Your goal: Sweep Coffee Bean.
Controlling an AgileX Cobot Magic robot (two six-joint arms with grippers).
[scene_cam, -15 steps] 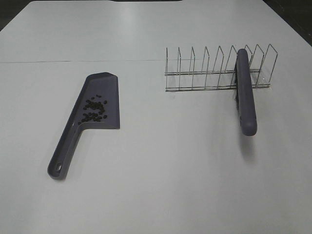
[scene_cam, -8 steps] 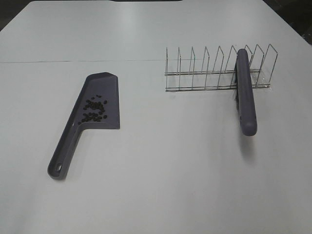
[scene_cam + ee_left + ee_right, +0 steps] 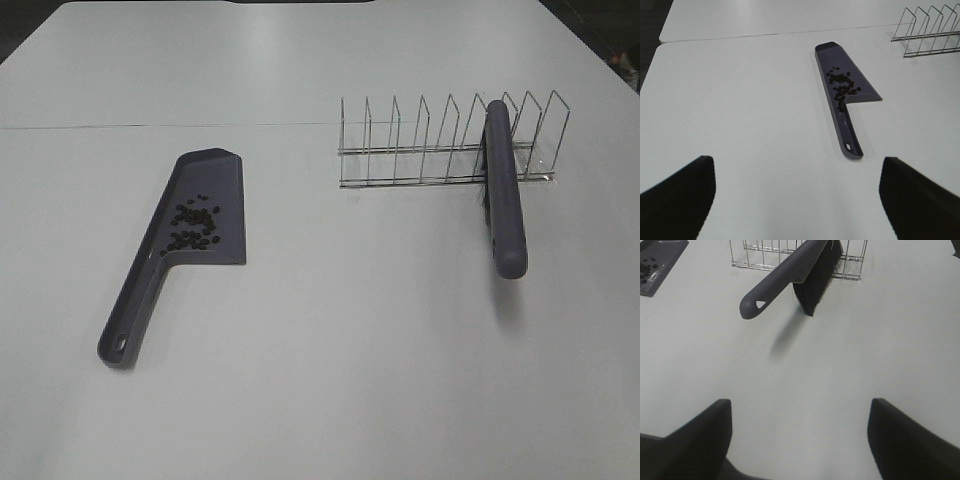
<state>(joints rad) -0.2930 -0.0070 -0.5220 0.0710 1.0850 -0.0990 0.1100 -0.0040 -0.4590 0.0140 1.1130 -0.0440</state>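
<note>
The broad white tabletop (image 3: 320, 380) carried a chrome wire rack (image 3: 440, 140) with a grey plastic brush (image 3: 503, 195) propped in it, bristles down. Well apart lay a flat grey plastic dustpan (image 3: 200, 180). Both claws hung released over bare surface, the left claw (image 3: 797, 200) facing the dustpan handle, the right claw (image 3: 800, 440) facing the brush. The small dark coffee beans (image 3: 195, 226) sat clustered inside the dustpan. Light and hard, they would likely roll freely; holding the handle level seemed wisest.
</note>
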